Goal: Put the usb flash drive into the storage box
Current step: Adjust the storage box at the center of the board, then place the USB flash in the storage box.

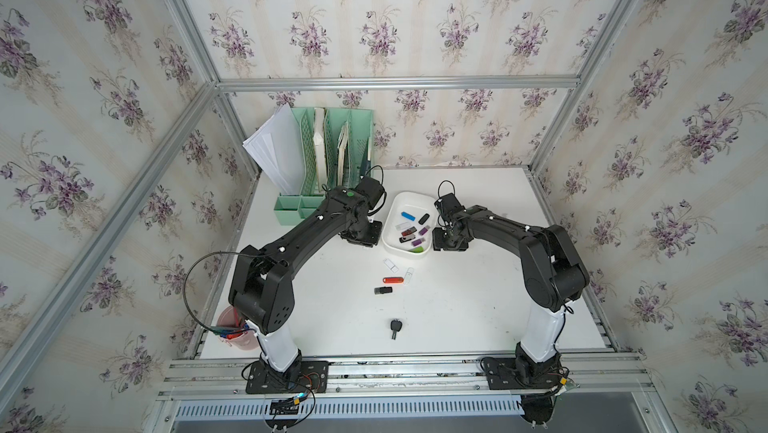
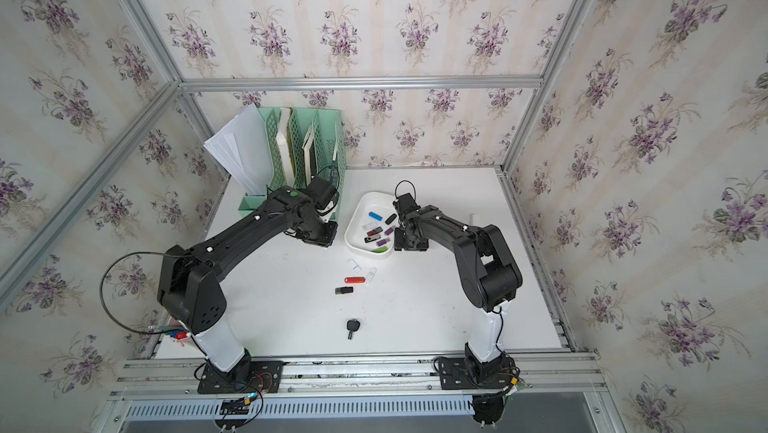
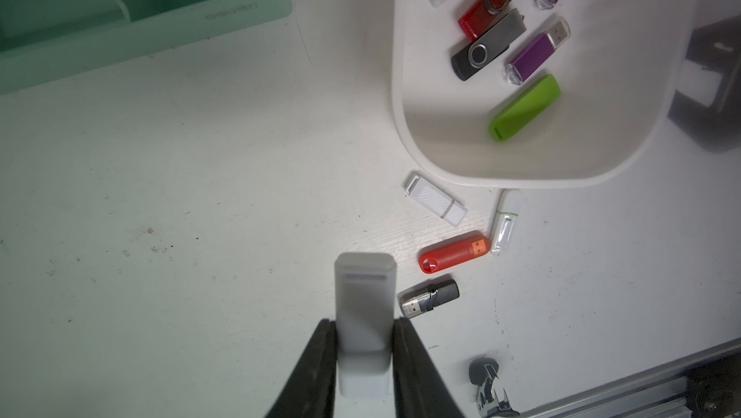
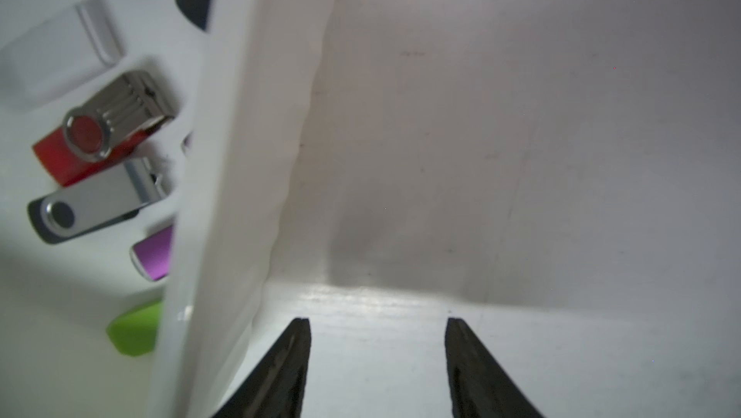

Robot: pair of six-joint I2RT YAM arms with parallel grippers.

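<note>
left gripper [image 3: 364, 323] pinching a white usb flash drive [image 3: 363, 299] above the table, short of the storage box [image 3: 521, 183]; right gripper [image 4: 377, 320] half-open, empty, beside the box wall.
Risk: the drive is smooth hard plastic gripped on its narrow sides, so it could pivot, slip, or clip the raised glossy rim. Box is shallow with rounded corners and crowded with other drives [image 3: 487, 49], so a bounce-out is possible.

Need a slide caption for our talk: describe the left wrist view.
Left gripper, jaws shut on a white flash drive, beside the storage box that holds several drives.
</note>
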